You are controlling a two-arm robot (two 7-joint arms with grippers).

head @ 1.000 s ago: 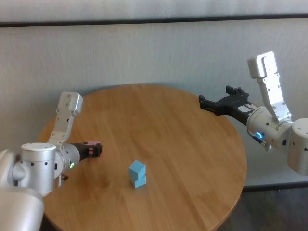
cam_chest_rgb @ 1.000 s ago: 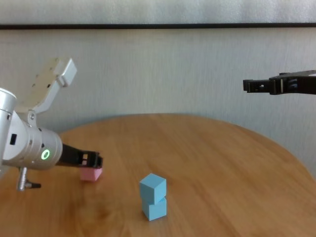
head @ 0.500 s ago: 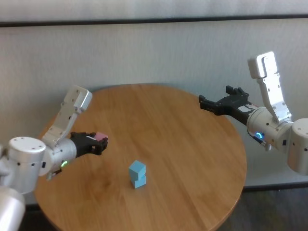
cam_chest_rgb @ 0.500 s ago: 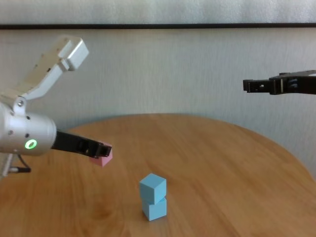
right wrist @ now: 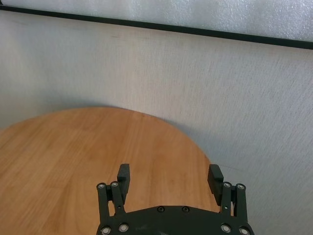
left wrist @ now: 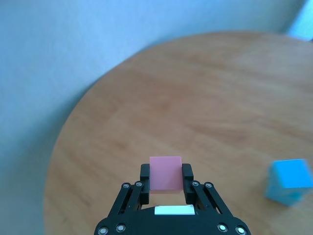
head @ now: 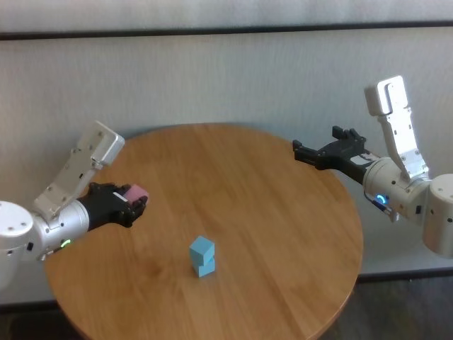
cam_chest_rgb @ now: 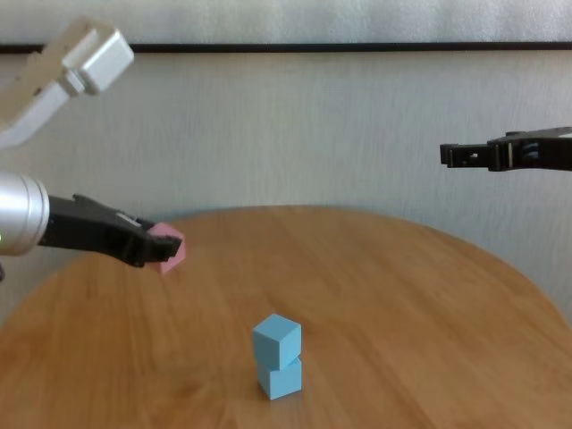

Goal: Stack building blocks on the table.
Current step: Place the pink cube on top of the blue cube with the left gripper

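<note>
**Pink block held in the air, two blue blocks stacked**

The pink block (left wrist: 165, 174) is clamped between the fingers of the left claw (head: 129, 204) and is held clear of the table (head: 283, 212), above its left edge. In the chest view the block (cam_chest_rgb: 167, 247) is seen at the tip of the claw, well above the wood.

The two light blue blocks (head: 202, 256) are stacked one on the other near the front middle of the table, the upper one (cam_chest_rgb: 276, 339) turned slightly askew on the lower one (cam_chest_rgb: 281, 378). The stack is well apart from the left claw.

The right claw (right wrist: 169, 180) is held with its fingers spread wide and nothing between them, raised above the right edge of the table.
</note>
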